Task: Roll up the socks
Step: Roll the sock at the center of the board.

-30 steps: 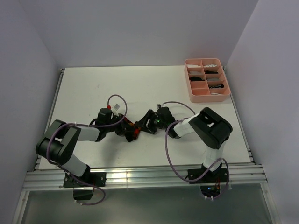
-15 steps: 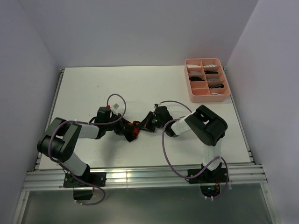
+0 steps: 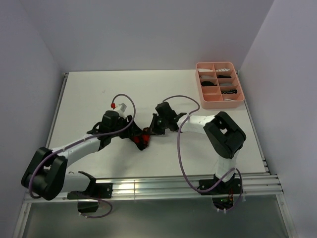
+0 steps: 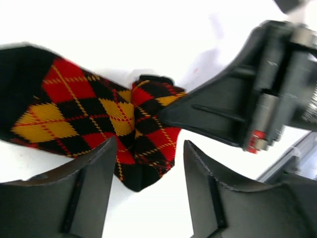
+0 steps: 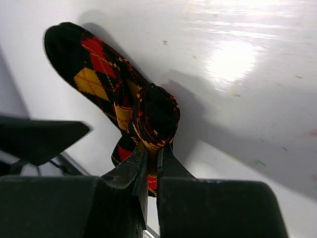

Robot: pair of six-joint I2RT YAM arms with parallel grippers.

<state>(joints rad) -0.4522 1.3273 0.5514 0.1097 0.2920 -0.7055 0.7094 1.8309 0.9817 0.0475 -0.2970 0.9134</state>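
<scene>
Black argyle sock [image 5: 106, 89] is lying mid-tabletop [image 3: 99, 94], partly rolled. The right gripper [image 5: 151, 151] is pinching its rolled end, and the left gripper [image 4: 148, 146] is hovering wide above the flat part. Rolling onward likely needs that flat part pinned.

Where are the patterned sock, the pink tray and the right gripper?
sock [image 4: 89, 114]: left wrist view, patterned middle
tray [image 3: 223, 104]: top view, near wall
right gripper [image 5: 152, 148]: right wrist view, between fingertips

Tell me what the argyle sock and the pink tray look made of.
Argyle sock: soft knitted fabric, matte; it folds and bunches where the right end effector pinches it. Pink tray: probably rigid plastic, smooth; uniform colour, thin straight dividers.
</scene>
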